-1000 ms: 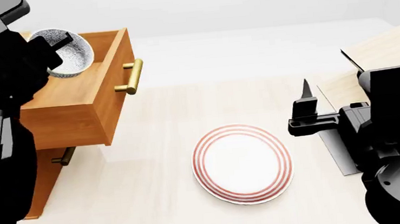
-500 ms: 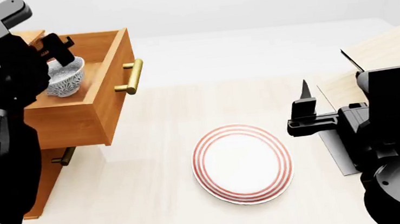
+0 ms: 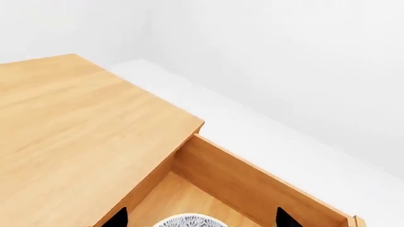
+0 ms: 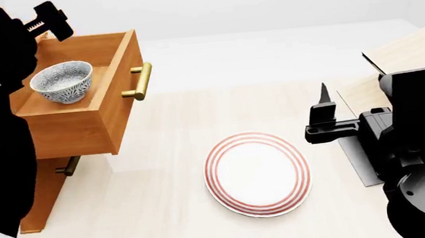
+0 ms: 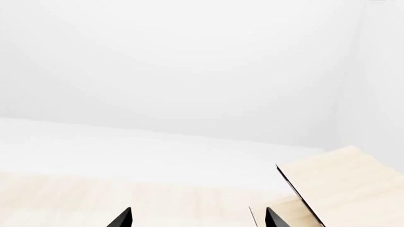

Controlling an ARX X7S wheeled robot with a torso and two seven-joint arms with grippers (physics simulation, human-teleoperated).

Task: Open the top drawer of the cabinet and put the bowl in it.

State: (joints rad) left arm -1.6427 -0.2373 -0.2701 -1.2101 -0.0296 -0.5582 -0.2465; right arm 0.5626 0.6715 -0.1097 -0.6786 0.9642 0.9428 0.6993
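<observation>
The cabinet (image 4: 46, 191) stands at the left with its top drawer (image 4: 82, 122) pulled out, brass handle (image 4: 140, 81) facing the table. The bowl (image 4: 61, 81) sits upright inside that drawer, free of any gripper. My left gripper (image 4: 48, 24) hangs open above the drawer's back, apart from the bowl. In the left wrist view the bowl's patterned edge (image 3: 188, 221) shows below and between the spread fingertips of the left gripper (image 3: 200, 220), over the drawer's floor (image 3: 183, 196) beside the cabinet top (image 3: 75, 132). My right gripper (image 4: 324, 107) (image 5: 197, 218) is open and holds nothing.
A flat white plate with red rings (image 4: 257, 173) lies mid-table. A pale tilted-board rack (image 4: 411, 55) stands at the right behind my right arm. A lower drawer's handle (image 4: 68, 166) pokes out under the open drawer.
The left gripper has let go of the bowl and risen up and back. The bowl has settled upright in the drawer. The right arm has stayed put.
</observation>
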